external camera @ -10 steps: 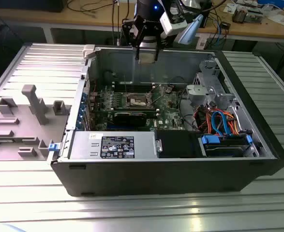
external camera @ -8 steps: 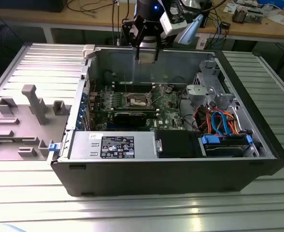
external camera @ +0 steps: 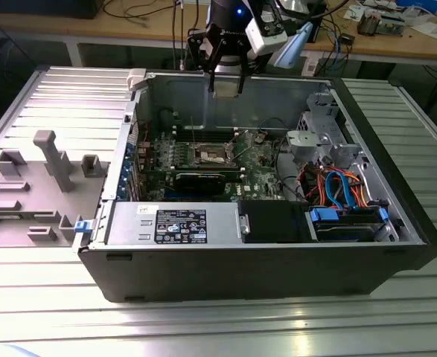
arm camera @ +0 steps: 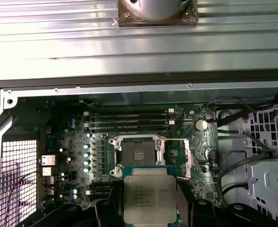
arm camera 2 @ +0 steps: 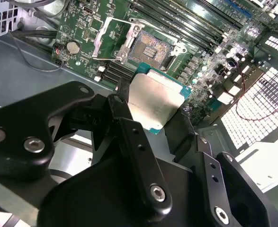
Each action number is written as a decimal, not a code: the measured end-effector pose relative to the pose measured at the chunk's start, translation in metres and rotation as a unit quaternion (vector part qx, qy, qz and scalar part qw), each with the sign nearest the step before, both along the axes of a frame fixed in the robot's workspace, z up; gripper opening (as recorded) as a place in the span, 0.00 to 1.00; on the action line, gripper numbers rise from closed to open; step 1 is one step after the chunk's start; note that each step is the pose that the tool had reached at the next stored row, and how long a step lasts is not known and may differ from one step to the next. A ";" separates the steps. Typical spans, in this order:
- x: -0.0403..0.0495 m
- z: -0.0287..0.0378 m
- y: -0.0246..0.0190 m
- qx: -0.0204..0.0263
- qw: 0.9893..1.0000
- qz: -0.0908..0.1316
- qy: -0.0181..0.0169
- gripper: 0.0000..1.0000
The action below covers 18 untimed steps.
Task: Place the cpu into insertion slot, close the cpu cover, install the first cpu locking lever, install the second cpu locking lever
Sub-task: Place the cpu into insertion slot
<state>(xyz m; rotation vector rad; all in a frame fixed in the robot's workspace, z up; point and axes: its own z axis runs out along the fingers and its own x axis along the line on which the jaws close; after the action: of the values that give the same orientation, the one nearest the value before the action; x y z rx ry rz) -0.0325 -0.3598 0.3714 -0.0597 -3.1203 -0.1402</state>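
Gripper (external camera: 225, 83) hangs high over the open case (external camera: 240, 275), near its far wall in the exterior view. You have its fingers (arm camera 2: 129, 127) clamped on two opposite edges of the cpu (arm camera 2: 154, 100), whose silvery face looks towards both wrist cameras. The cpu sits well above the board (arm camera: 72, 156), apart from the slot (arm camera 2: 150, 47). The slot lies bare, its dull grey centre exposed. The cover (arm camera 2: 111, 39) is swung open just beside it.

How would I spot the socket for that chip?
Look inside the open computer case, at the green circuit board. Near its middle sits the insertion slot: square, dull centre, silvery border, unlike the long black card beside it.
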 end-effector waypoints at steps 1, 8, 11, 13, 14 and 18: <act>0.0000 0.0000 0.0000 0.000 1.000 0.000 0.000 0.54; 0.0000 0.0000 0.0000 0.000 1.000 0.000 0.000 0.54; 0.0000 0.0000 0.0000 0.000 1.000 -0.001 0.000 0.54; 0.0000 0.0000 0.0000 0.000 1.000 -0.002 0.000 0.54; 0.0000 0.0000 0.0000 0.000 1.000 -0.002 0.000 0.54; 0.0000 0.0000 0.0000 0.000 1.000 -0.008 0.000 0.54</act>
<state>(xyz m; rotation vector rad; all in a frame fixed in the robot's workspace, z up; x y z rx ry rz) -0.0325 -0.3598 0.3713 -0.0852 -3.1204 -0.1406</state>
